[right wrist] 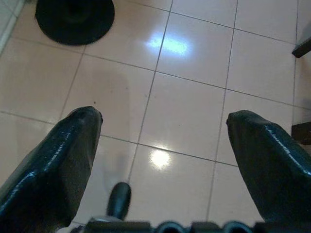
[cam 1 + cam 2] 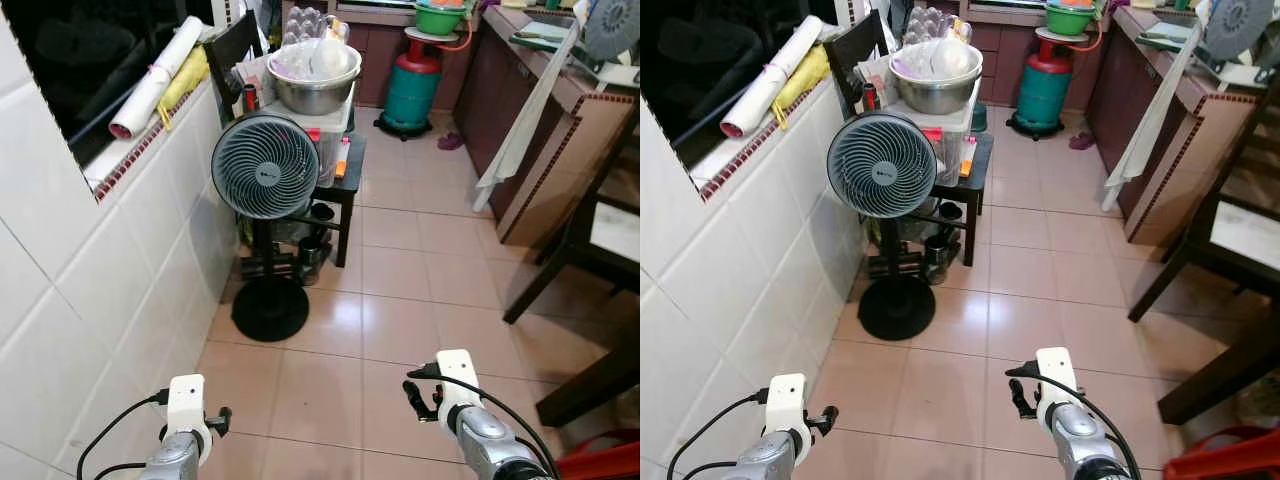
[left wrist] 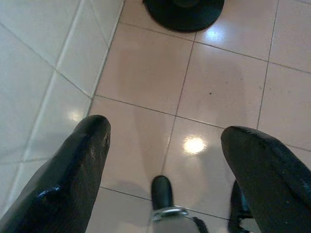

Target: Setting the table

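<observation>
Both jaws stand wide apart and hold nothing. Left gripper (image 3: pixel 160 145) and right gripper (image 1: pixel 163 141) point down at the pink tiled floor (image 2: pixel 420 270), low in front of the robot, one arm to each side.

Beyond them, a grey standing fan (image 2: pixel 265 165) on a round black base stands close to the white tiled wall (image 2: pixel 110 300) on the left. Behind the fan, a dark chair carries a white box with a large steel bowl (image 2: pixel 314 85) on top. A teal gas cylinder (image 2: pixel 412 90) stands farther back. Along the right runs a brown counter (image 2: pixel 560 150) with a pale cloth (image 2: pixel 520 130) hanging over its edge, and the dark legs of a dining table (image 2: pixel 585 250) sit nearer.

No plates or cutlery for setting the table can be made out, so their position, direction and long axis cannot be told.

Likely risk: walking forward in this narrow passage, an arm or foot could clip the fan base or the table legs, tipping the fan
</observation>
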Robot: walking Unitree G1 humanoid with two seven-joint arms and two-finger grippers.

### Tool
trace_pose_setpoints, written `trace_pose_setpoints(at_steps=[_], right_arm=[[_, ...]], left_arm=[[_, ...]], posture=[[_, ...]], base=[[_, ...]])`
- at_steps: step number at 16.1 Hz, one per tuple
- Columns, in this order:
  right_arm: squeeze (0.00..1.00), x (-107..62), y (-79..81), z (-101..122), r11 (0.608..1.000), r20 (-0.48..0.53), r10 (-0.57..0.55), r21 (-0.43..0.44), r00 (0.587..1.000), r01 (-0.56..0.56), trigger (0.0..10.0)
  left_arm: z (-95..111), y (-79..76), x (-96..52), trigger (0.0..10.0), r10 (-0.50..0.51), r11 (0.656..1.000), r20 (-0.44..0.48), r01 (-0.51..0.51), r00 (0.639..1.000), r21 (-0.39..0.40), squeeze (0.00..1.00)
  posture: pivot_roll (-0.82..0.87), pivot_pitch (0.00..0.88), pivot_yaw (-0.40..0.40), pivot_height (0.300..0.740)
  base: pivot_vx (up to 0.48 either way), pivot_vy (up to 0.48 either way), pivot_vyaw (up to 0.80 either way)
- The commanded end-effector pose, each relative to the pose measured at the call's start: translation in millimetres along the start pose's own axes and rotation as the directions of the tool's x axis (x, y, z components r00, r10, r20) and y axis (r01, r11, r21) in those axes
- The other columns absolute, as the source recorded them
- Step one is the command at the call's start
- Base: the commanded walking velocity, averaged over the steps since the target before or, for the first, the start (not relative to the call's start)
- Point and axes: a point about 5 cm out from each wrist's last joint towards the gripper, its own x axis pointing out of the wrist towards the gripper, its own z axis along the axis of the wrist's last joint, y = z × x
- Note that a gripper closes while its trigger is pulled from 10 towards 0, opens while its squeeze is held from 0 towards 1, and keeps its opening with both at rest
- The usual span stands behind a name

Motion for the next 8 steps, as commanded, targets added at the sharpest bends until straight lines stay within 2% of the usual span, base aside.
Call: trace_pose_setpoints(at_steps=[1, 4, 8], right_arm=[[0.0, 0.1, -3.4, 1.4, 1.0, -0.013, 0.0, -0.021, 1.0, 0.0, 10.0], [0.0, 0.4, -2.6, 1.7, 1.0, -0.014, -0.002, -0.023, 1.0, 0.001, 10.0], [0.0, -1.1, -6.7, -3.9, 0.991, -0.018, -0.071, 0.115, 0.997, 0.073, 10.0]], left_arm=[[0.5, -2.1, 0.3, 10.0, 0.006, 1.0, -0.002, -0.006, 1.0, -0.018, 0.0], [-7.1, -1.3, -1.1, 10.0, 0.011, 1.0, -0.025, -0.011, 1.0, -0.015, 0.0], [-7.1, 2.5, -1.3, 10.0, 0.009, 0.999, -0.033, -0.007, 0.999, 0.047, 0.0]], posture=[[-0.07, 0.0, -0.093, 0.74], [-0.07, 0.0, -0.084, 0.74], [-0.08, 0.0, -0.027, 0.74]], base=[[0.0, 0.0, 0.0], [0.0, 0.0, 0.0], [0.0, 0.0, 0.0]])
